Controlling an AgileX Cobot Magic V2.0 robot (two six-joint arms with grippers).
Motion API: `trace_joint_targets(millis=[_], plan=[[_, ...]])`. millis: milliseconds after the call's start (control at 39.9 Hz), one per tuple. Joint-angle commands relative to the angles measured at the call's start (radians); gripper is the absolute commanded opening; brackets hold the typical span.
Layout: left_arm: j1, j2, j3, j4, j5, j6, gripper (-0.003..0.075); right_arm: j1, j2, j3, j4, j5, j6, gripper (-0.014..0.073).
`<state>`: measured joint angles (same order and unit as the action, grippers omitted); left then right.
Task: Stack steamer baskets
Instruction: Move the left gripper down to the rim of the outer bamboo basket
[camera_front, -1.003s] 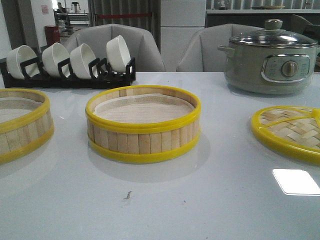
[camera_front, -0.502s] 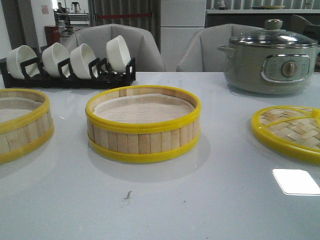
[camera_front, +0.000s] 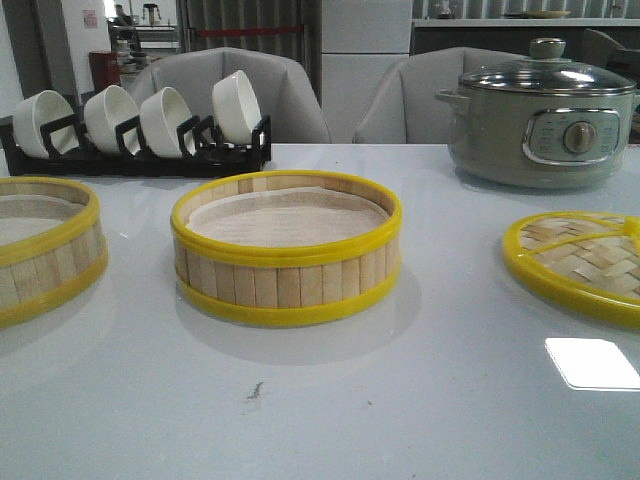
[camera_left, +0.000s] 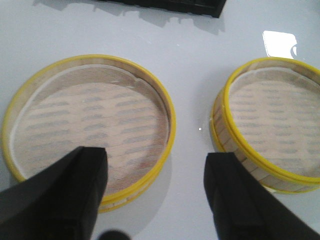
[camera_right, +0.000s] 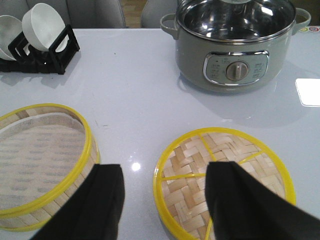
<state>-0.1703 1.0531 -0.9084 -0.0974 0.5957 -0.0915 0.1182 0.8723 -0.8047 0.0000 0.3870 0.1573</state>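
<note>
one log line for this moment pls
stage: pre-grasp | left gripper: open, above left basket | right gripper: open, above lid | centre basket: unstacked

Desk (camera_front: 450, 420): pale grey, smooth, glossy; mirrors a bright light patch.
Centre steamer basket (camera_front: 286, 275): matt pale wood slats; shiny yellow plastic-looking rim bands.
Left steamer basket (camera_front: 40, 255): same slats and yellow bands.
Liner (camera_left: 90, 125): thin, matt, paper-like, faintly printed.
Lid (camera_right: 225, 177): woven bamboo strips, slight sheen; yellow rim.
Pot (camera_front: 540, 110): satin grey body, chrome-look panel trim, glass lid.
Bowls (camera_front: 236, 105): glossy white, ceramic-looking.
Rack (camera_front: 140, 155): matt black.
Left gripper (camera_left: 155, 192), right gripper (camera_right: 162, 197): matt black jaws.
</note>
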Motion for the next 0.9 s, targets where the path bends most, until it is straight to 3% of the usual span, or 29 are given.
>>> trace_joint_targets(millis=[0, 201, 502, 878], plan=[[-0.065, 0.027, -0.031, -0.015, -0.102, 0.003, 0.0486, 0.002, -0.007, -0.037, -0.008, -0.099, -0.008, 0.0476], [-0.125, 0.108, -0.033, -0.015, -0.131, 0.003, 0.0486, 0.002, -0.007, -0.035, -0.008, -0.069, -0.008, 0.0476], [-0.125, 0.221, -0.039, 0.060, -0.181, 0.003, 0.0487, 0.002, -0.006, -0.034, -0.008, -0.028, -0.008, 0.0476], [-0.125, 0.467, -0.165, 0.164, -0.190, 0.003, 0.0486, 0.002, -0.006, -0.034, -0.008, -0.028, -0.008, 0.0476]])
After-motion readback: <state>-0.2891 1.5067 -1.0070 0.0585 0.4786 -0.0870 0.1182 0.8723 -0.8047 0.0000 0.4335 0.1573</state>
